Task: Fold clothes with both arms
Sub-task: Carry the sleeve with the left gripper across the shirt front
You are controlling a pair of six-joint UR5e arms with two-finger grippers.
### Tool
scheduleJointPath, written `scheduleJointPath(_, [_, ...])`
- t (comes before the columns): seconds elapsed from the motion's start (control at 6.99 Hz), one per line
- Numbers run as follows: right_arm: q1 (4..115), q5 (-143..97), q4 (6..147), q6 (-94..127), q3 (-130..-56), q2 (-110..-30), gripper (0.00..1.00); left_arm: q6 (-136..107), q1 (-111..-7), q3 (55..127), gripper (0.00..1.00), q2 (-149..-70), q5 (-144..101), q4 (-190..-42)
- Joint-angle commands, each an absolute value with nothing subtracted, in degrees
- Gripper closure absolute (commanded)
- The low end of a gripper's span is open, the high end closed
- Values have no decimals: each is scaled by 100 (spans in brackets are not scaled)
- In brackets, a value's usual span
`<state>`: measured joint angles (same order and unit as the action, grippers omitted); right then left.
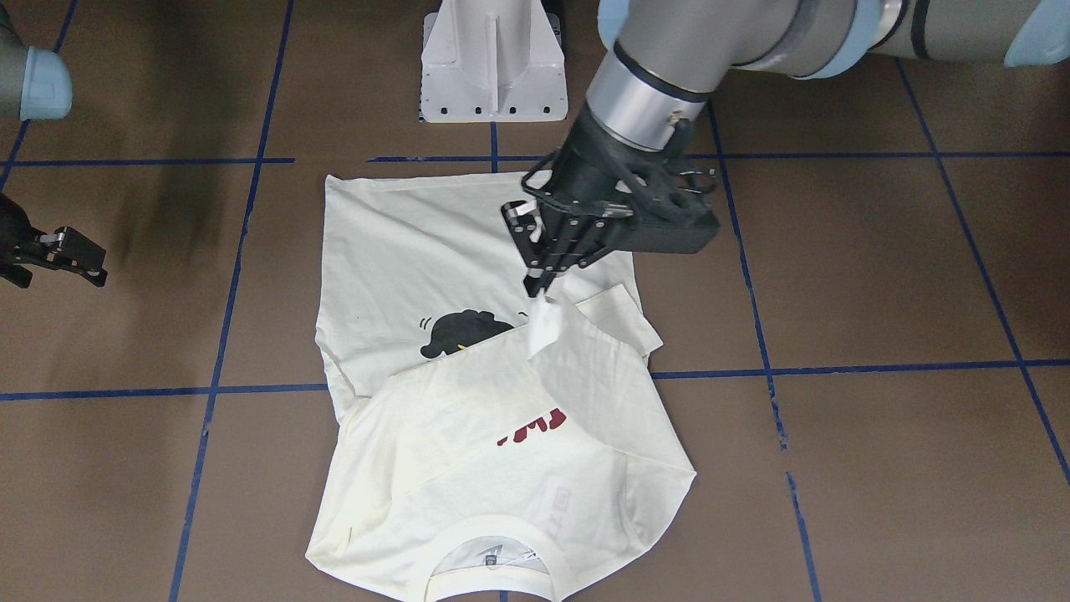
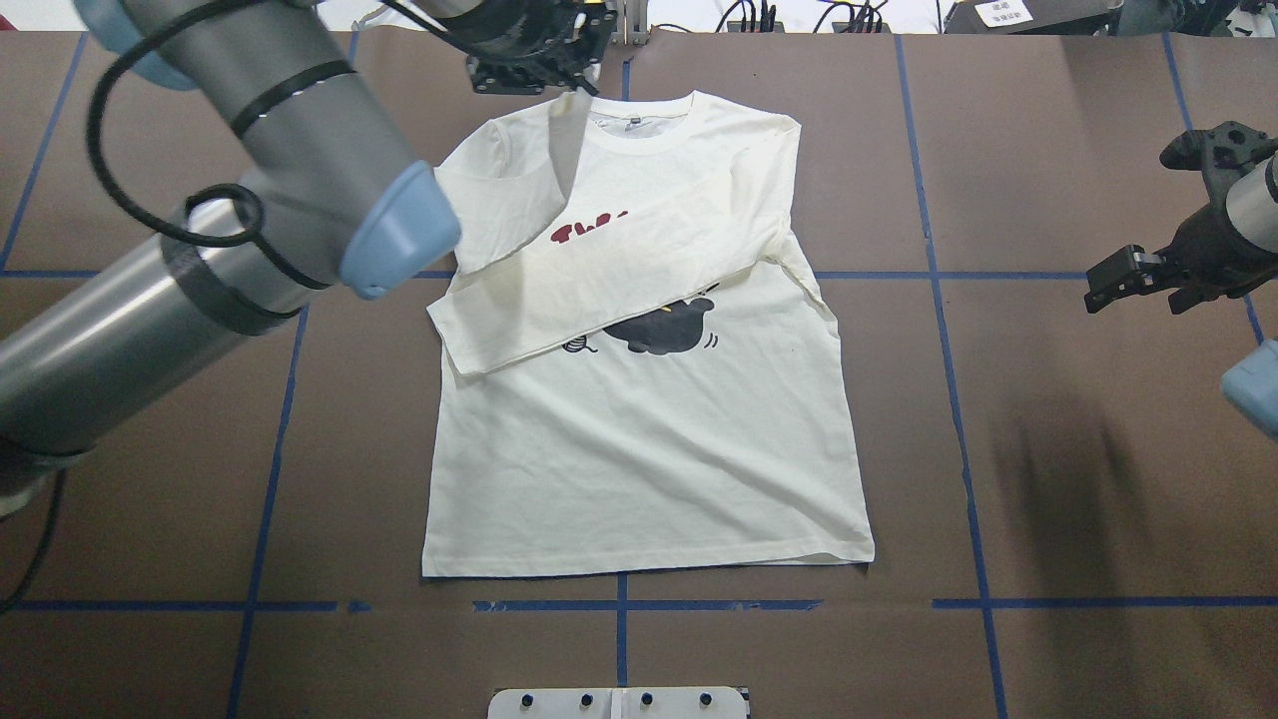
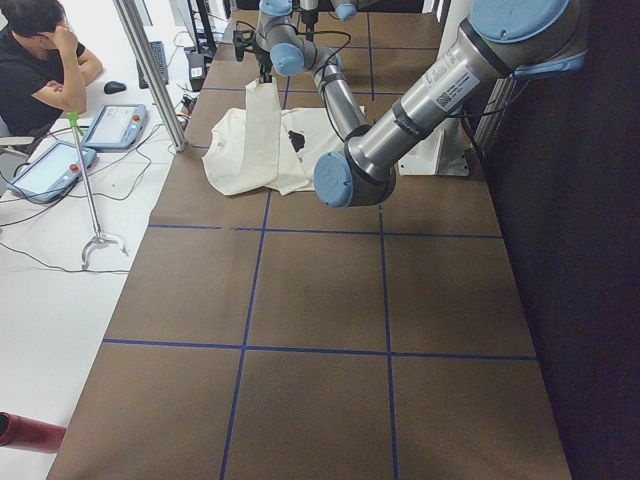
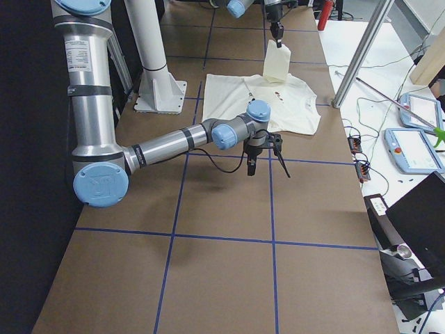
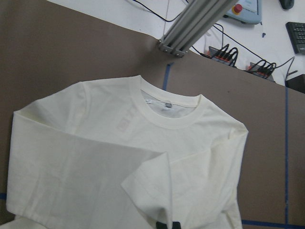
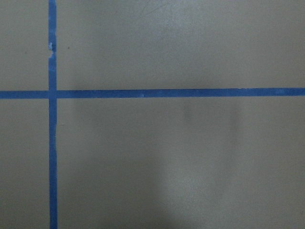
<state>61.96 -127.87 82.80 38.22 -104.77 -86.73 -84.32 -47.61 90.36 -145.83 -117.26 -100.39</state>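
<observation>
The table (image 2: pixel 1058 479) had a plain brown surface, marked into squares by blue tape lines (image 2: pixel 1098 603). On it lay 1 cream T-shirt (image 2: pixel 649 459), print side up, collar away from the robot. The white pedestal base (image 1: pixel 491 67) stood near its hem, not touching.

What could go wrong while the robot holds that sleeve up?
The left gripper pinches only the tip of the lifted sleeve, so it might slip and land crooked. The right gripper hangs aside, so nothing pins the T-shirt; a pull could drag it and rumple the other sleeve folded across the chest.
</observation>
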Motion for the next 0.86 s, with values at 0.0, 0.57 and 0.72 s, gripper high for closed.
scheduleJointPath(0.0, [6196, -12788, 8279, 3823, -10477, -8675, 0, -9138, -4064, 7846, 100, -15527, -10999, -10386])
scheduleJointPath(0.57, [6205, -12788, 8288, 3832, -10459, -8684, 0, -9614, -3509, 6139, 100, -15750, -10198, -11984])
scheduleJointPath(0.72, [6205, -12797, 8288, 3823, -10450, -8675, 0, -9737, -3081, 5526, 100, -15915, -9682, -12415])
